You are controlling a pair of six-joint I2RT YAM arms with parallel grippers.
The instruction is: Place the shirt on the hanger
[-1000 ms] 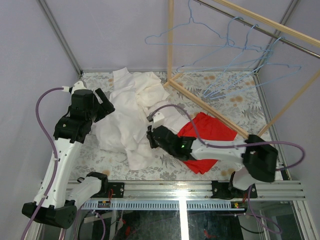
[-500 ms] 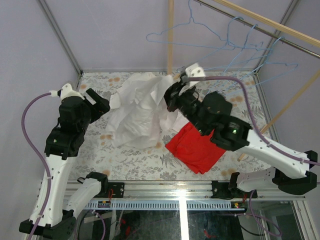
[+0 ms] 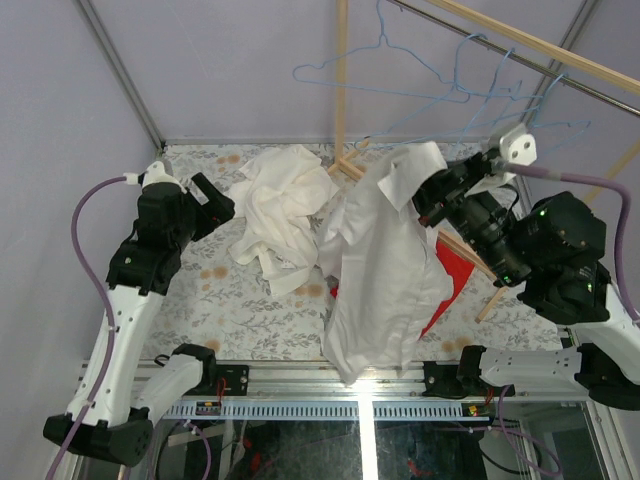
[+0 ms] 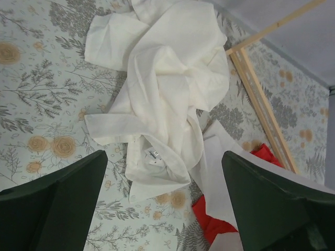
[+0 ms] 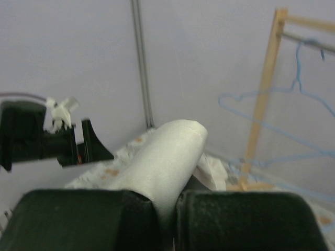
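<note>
Around: a crumpled off-white garment (image 3: 280, 205) lies on the worktop (image 3: 200, 290) toward the back left, a small tag showing at its neck in the left wrist view. A red cloth (image 3: 452, 272) lies to the right, mostly hidden behind the hanging fabric.
In the way: a wooden rack (image 3: 340, 70) stands at the back right, its base bar crossing the worktop. Pale blue hangers (image 3: 400, 85) hang from its rail, above and behind the raised right arm.
Surfaces: the worktop has a grey floral print with orange blooms. The hangers are thin bent wire.
Shirt: the shirt (image 3: 385, 270) is white, thin and limp, hanging in long folds from the right gripper. It is clear of the hangers. Its lower edge reaches the near rail, though I cannot tell whether it touches anything there.
Right gripper: the right gripper (image 3: 428, 195) is held high, and its jaws are pinched tight on a rolled fold of the shirt that bulges up between the fingers.
Left gripper: the left gripper (image 3: 216, 198) hovers to the left of the off-white garment with its fingers spread wide, gripping nothing.
</note>
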